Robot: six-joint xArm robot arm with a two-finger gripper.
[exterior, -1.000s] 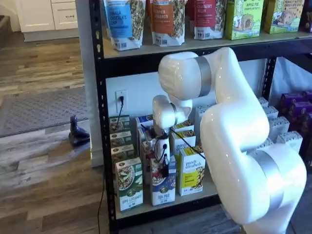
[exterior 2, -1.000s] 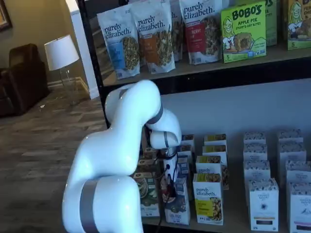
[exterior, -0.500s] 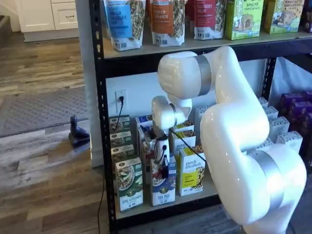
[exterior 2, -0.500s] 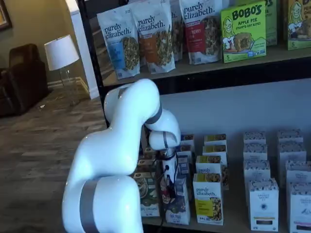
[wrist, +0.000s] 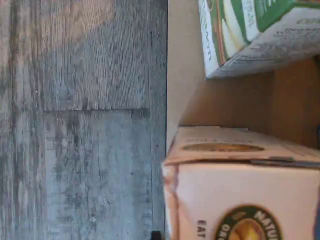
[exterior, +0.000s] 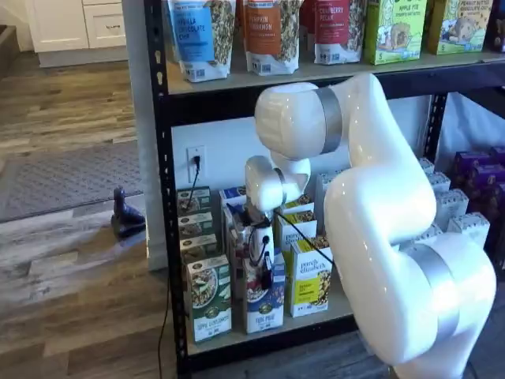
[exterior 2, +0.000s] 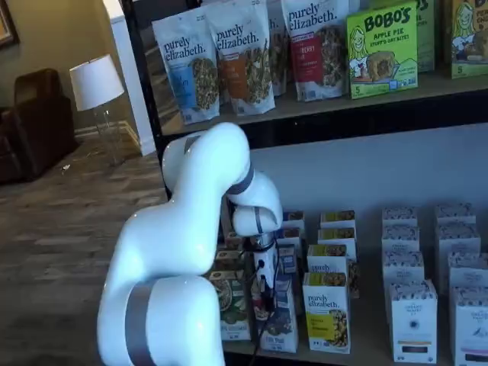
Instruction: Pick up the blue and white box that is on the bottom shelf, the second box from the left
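The blue and white box (exterior: pixel 265 309) stands at the front of the bottom shelf (exterior: pixel 335 306), leaning a little; it also shows in a shelf view (exterior 2: pixel 280 332). My gripper (exterior: pixel 267 278) reaches down onto its top edge, and the black fingers are closed on it; a shelf view (exterior 2: pixel 267 288) shows this too. In the wrist view the box's top flap (wrist: pixel 240 195) fills the near part of the picture, over the pale shelf board (wrist: pixel 225 100).
A green-and-white box (exterior: pixel 209 304) stands just left of the held box, a yellow box (exterior: pixel 309 276) just right. More rows of boxes stand behind, and white boxes (exterior 2: pixel 413 320) to the right. Granola bags (exterior 2: pixel 244 57) sit on the upper board. The wood floor (wrist: pixel 75 120) lies below the shelf edge.
The blue and white box still sits where it was with my gripper on it. The arm has barely moved.
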